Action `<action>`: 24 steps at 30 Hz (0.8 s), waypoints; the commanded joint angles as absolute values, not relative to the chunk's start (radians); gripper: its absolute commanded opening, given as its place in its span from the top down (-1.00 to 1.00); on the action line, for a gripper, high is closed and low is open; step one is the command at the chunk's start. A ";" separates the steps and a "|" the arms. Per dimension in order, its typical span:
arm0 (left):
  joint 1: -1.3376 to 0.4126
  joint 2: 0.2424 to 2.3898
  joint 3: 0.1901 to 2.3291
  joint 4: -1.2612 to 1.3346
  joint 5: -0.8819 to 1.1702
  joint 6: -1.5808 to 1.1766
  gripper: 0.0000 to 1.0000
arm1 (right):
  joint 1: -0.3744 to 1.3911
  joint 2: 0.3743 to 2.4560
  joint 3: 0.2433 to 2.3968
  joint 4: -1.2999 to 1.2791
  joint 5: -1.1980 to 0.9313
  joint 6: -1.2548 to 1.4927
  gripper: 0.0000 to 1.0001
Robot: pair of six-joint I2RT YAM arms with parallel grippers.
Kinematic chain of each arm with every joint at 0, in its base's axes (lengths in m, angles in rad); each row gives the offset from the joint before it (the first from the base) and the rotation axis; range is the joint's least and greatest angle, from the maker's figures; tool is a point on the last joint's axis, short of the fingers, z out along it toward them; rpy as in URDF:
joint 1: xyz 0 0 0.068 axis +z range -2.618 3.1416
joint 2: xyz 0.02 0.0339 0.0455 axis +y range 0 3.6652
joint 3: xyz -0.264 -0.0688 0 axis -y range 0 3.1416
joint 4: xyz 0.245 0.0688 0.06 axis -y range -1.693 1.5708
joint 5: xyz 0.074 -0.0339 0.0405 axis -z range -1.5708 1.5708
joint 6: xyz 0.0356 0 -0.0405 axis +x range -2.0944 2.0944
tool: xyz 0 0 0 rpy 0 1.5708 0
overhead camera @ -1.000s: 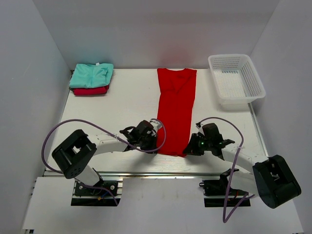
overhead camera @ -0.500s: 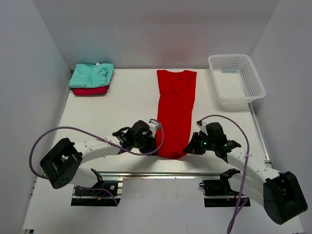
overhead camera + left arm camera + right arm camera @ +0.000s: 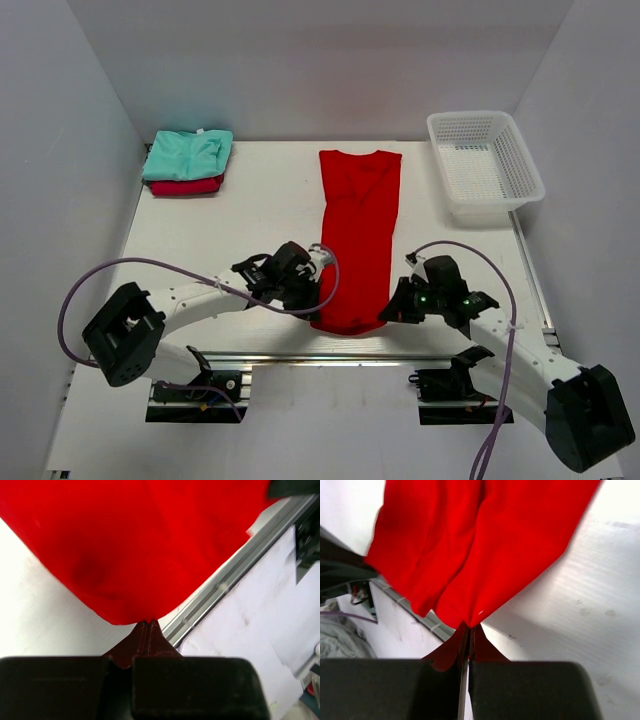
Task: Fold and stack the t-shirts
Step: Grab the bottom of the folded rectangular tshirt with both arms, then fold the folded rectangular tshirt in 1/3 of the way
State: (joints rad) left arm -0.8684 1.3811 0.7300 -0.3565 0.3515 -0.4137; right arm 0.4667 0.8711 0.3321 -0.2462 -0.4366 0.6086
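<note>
Stretching from the far middle of the white surface [image 3: 250,215] down to its near edge, the bright red t-shirt [image 3: 358,235] lies as a long narrow strip with its collar end away from the arms. Its sides appear to be folded in already, which would explain the slim shape. The hem end sits at the near edge, just by the metal rail [image 3: 220,587], because that is where both arms have hold of it.

The white mesh basket [image 3: 470,116] stands at the far right corner, well apart from the cloth and clear of any fold. At the far left corner the mint-green t-shirt [image 3: 188,153] rests folded on top of the crimson-pink t-shirt [image 3: 186,187]. This small pile looks like the place where the red one is meant to end up.

The left gripper [image 3: 148,625] is pinched tight on the near left corner of the hem, with only a tip of red cloth between its closed fingers. The right gripper [image 3: 470,628] is clamped the same way on the near right corner. Holding one corner each keeps the hem spread and level. I judge that the next move is a lengthwise fold, carrying the hem up and over toward the collar.
</note>
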 commanded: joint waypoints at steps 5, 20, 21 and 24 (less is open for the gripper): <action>-0.854 1.419 0.894 -0.428 0.186 -0.397 1.00 | 0.463 1.012 0.515 -0.253 -0.335 0.560 1.00; -0.798 1.646 1.282 -0.545 -0.236 -0.352 1.00 | 0.423 1.241 0.782 -0.261 -0.189 0.541 1.00; -0.798 1.655 1.298 -0.532 -0.236 -0.339 1.00 | 0.425 1.261 0.802 -0.265 -0.184 0.541 1.00; -0.773 1.716 1.374 -0.509 -0.236 -0.298 1.00 | 0.411 1.285 0.857 -0.264 -0.147 0.541 1.00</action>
State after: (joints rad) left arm -0.7933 1.6974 1.2972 -0.5369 -0.1844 -0.3508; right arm 0.4244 1.2709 0.7723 -0.2676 -0.1959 0.5495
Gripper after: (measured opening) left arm 0.026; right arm 0.013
